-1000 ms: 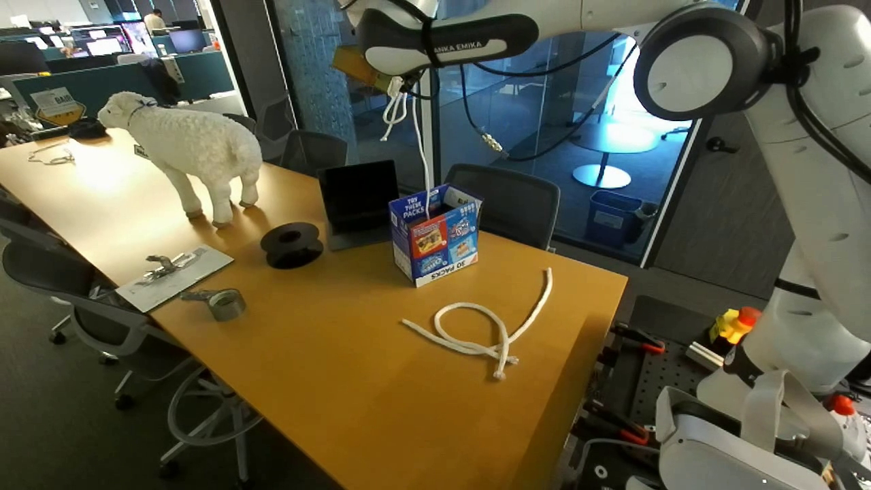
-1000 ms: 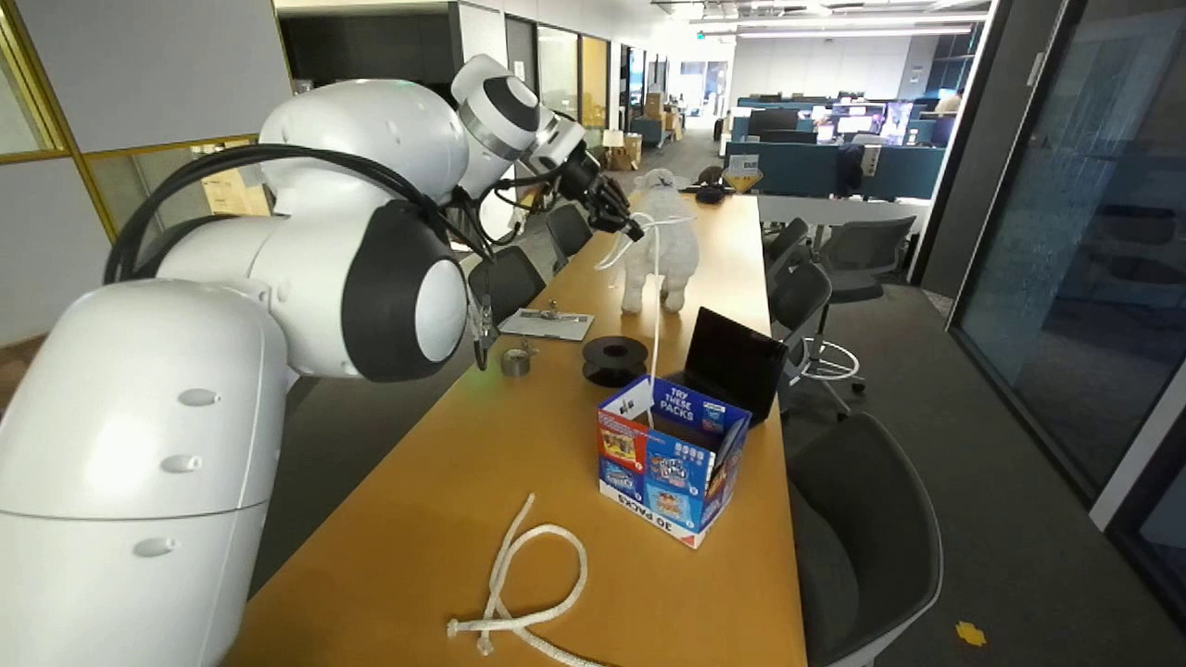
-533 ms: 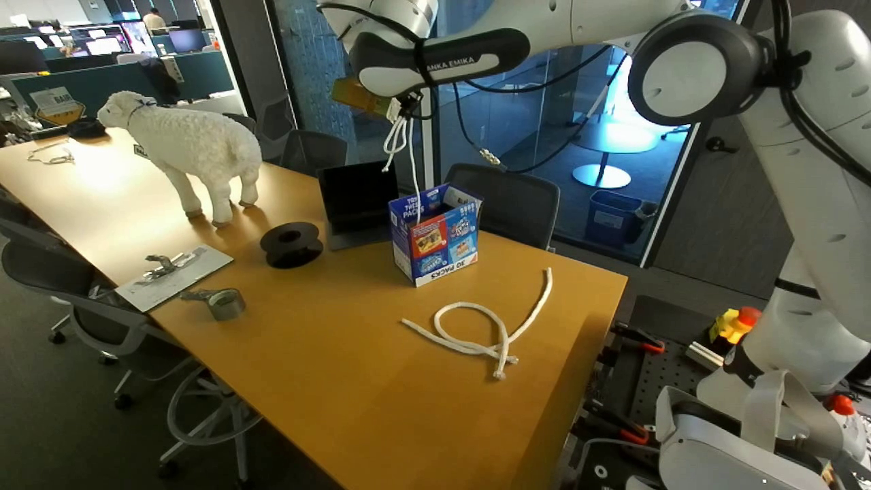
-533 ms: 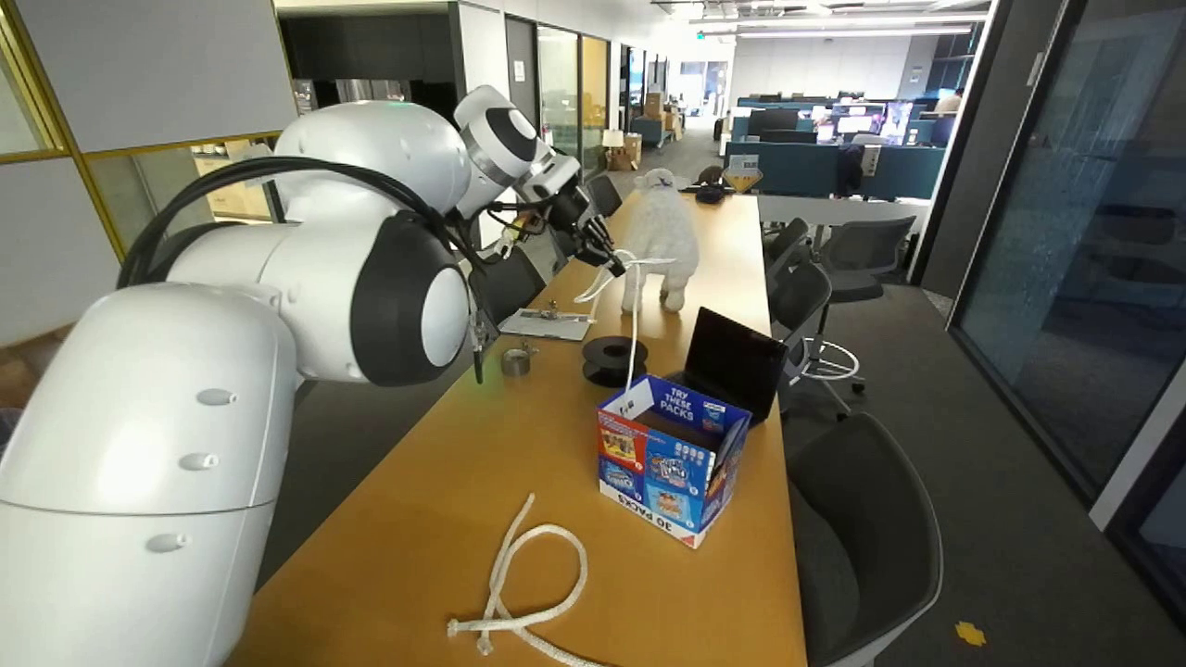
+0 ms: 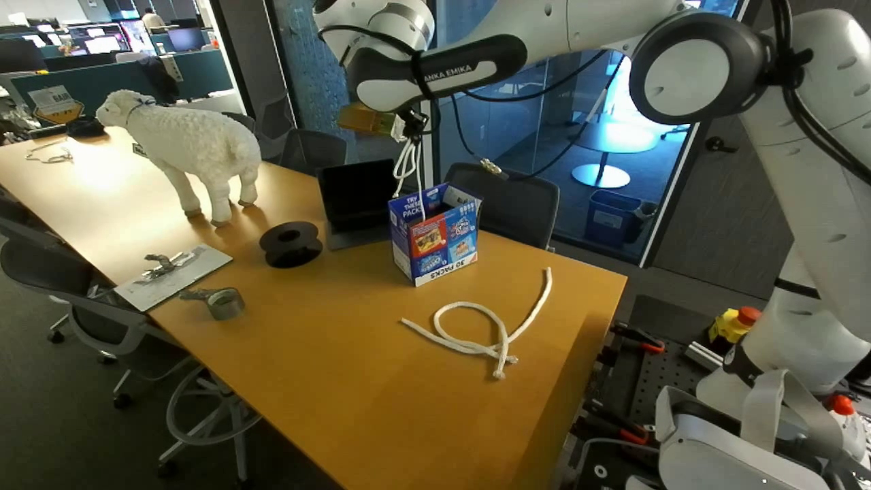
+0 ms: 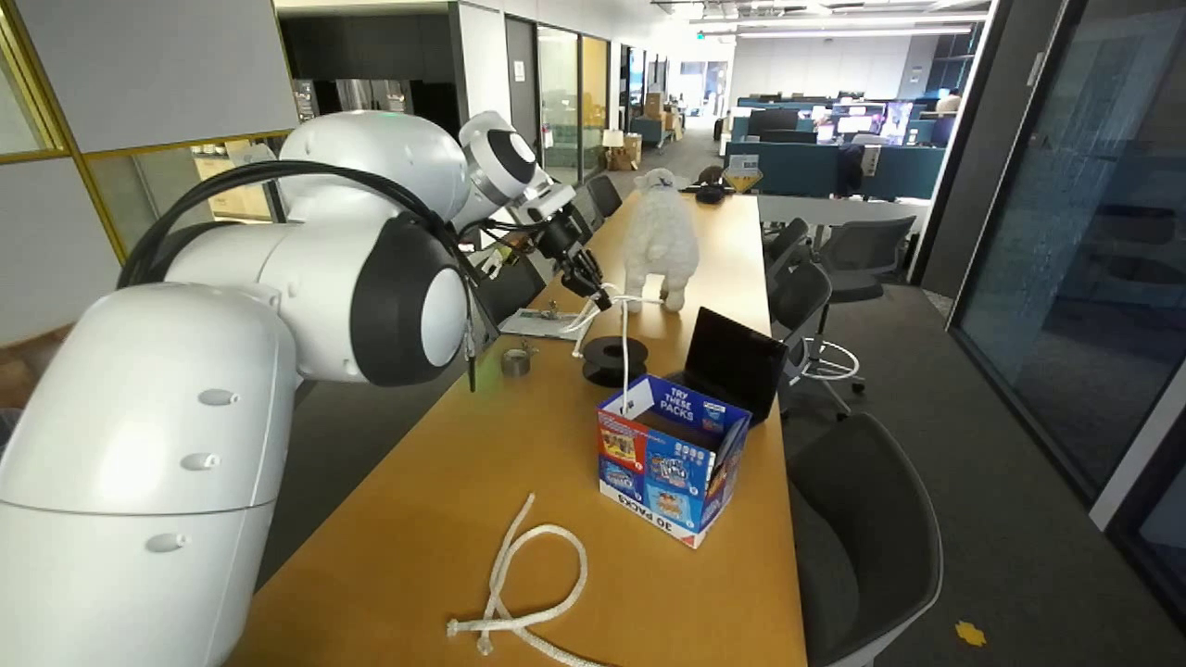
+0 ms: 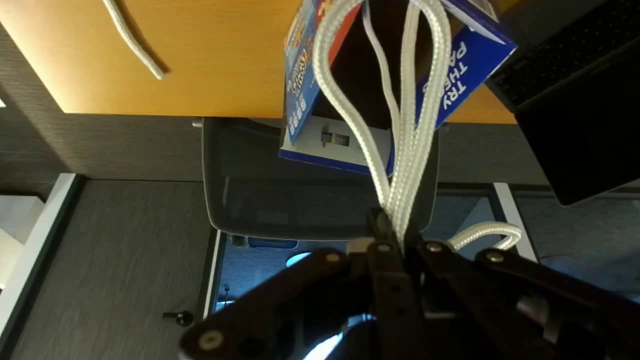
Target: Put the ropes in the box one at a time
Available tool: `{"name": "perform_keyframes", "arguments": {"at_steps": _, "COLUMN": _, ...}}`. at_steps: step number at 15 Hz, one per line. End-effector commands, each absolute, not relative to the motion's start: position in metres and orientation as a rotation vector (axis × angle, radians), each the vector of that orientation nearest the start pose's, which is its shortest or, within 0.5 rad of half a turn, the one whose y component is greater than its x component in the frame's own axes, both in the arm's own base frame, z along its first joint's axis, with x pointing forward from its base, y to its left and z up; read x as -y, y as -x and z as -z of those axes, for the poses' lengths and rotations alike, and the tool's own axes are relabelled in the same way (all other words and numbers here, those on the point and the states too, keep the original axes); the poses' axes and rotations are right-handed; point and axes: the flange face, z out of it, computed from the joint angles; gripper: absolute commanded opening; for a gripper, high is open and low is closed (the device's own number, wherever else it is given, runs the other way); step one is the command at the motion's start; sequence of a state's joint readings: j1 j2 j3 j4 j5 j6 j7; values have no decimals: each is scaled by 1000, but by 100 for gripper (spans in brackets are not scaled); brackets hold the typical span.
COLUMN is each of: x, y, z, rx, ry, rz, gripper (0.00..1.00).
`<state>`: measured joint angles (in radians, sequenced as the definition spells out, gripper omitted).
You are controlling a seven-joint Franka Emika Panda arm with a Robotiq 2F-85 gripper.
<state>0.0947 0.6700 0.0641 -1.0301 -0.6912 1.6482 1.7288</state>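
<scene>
"Wrist view: is anything being grasped?"

"A white rope is clenched in loops by the gripper; in both exterior views one strand of it is dangled into the blue box, which is set upright on the table just beside a laptop"

"And what is seen elsewhere on the table?"

"Two pale ropes are laid across each other, near the box"
</scene>
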Motion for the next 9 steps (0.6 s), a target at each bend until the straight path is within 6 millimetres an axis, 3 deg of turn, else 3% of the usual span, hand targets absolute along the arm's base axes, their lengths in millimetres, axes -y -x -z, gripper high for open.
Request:
{"name": "perform_keyframes", "arguments": {"at_steps": 1, "x": -42, "y": -729, "z": -482, "rx": -2418, "ry": 2539, "rz": 850, "gripper": 1}}
{"name": "perform_keyframes", "arguments": {"at_steps": 9, "x": -53, "y": -724, "z": -484, "rx": -2449, "ry": 2551, "rz": 1056, "gripper": 1}}
